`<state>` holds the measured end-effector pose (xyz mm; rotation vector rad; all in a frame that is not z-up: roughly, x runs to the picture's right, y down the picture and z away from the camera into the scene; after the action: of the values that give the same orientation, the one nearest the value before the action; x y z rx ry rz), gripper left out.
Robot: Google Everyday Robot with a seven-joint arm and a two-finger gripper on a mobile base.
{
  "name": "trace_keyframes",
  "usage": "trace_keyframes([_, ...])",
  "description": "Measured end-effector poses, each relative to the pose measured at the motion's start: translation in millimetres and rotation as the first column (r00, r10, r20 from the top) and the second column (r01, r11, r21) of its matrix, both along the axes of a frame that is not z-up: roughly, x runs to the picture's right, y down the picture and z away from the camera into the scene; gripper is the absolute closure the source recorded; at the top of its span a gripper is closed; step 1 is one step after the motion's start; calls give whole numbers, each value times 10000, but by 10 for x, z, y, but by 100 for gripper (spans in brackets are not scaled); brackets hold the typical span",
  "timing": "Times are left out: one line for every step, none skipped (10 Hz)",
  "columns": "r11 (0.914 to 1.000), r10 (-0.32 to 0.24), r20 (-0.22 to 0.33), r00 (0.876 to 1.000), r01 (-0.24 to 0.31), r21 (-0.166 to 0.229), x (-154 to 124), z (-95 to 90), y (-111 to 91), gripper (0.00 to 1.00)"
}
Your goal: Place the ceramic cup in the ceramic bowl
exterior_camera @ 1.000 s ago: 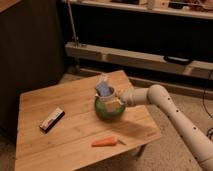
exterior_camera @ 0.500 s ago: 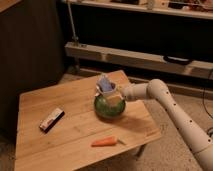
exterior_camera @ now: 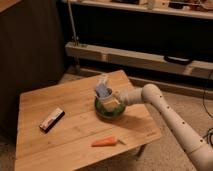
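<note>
The ceramic bowl, green inside with a dark rim, sits right of centre on the wooden table. The ceramic cup, white with a blue-grey piece at its top, is tilted over the bowl's far-left rim, its base down inside the bowl. My gripper reaches in from the right over the bowl and is shut on the cup's lower part. The white arm runs off to the lower right.
A dark wrapped snack bar lies on the table's left side. An orange carrot lies near the front edge. A dark cabinet stands at the left, and a low shelf rail runs behind the table.
The gripper and cup came down a little over the bowl. The bowl, snack bar and carrot have not moved.
</note>
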<state>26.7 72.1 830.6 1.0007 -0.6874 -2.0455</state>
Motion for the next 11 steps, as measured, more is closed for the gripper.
trace_keyframes([10000,4,-29,10000,-4,-18,12,-1,25,84])
trace_keyframes([9999,69,32,10000,-68,-111,24,14,65,74])
trace_keyframes([9999,89,285,9996,-87,-63,22,24,113,61])
trace_keyframes([9999,100,500,9987,-102,50,17,34,159,52])
trace_keyframes([9996,139,700,9975,-156,228,13,30,196,41])
trace_keyframes([9987,204,848,9962,-242,440,18,28,242,29])
trace_keyframes([9980,215,887,9958,-266,577,30,21,269,22])
trace_keyframes([9972,193,880,9959,-256,709,48,1,286,20])
trace_keyframes([9968,167,877,9960,-234,761,53,-11,295,20])
trace_keyframes([9968,167,877,9960,-234,761,53,-11,295,20])
trace_keyframes([9950,10,738,9973,-84,998,116,-99,245,20])
